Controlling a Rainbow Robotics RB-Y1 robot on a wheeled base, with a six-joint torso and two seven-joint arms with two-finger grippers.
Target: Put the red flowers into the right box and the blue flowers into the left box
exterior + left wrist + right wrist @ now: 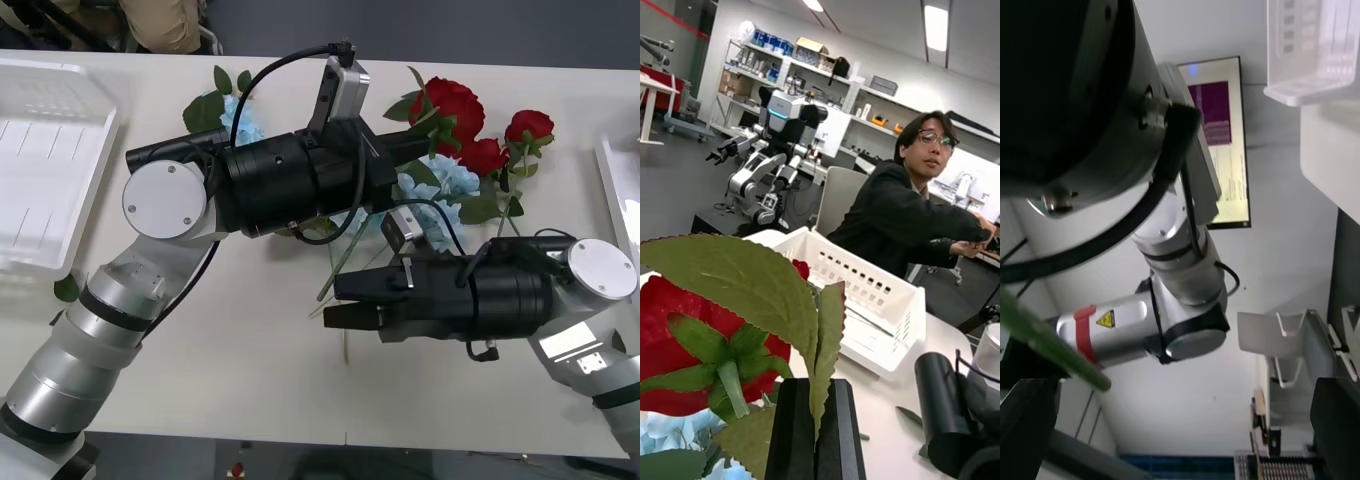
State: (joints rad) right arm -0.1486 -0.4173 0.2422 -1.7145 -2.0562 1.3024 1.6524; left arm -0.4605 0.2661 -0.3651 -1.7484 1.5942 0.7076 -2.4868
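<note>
over the flower pile [455, 150], the left gripper [818, 427] is pinching shut on a red rose leaf [734, 386] for the right box [620, 200], while the right gripper [345, 300] is hovering open.

I can read no words or numbers; a yellow warning triangle [1104, 319] sits on the arm [1142, 322] beside a red band.

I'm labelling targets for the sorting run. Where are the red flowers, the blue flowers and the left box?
the red flowers [452, 105]: front view, on the largest red bloom head.
the blue flowers [452, 180]: front view, on the pale blue petal cluster below the roses.
the left box [40, 165]: front view, on its ribbed bottom.
</note>
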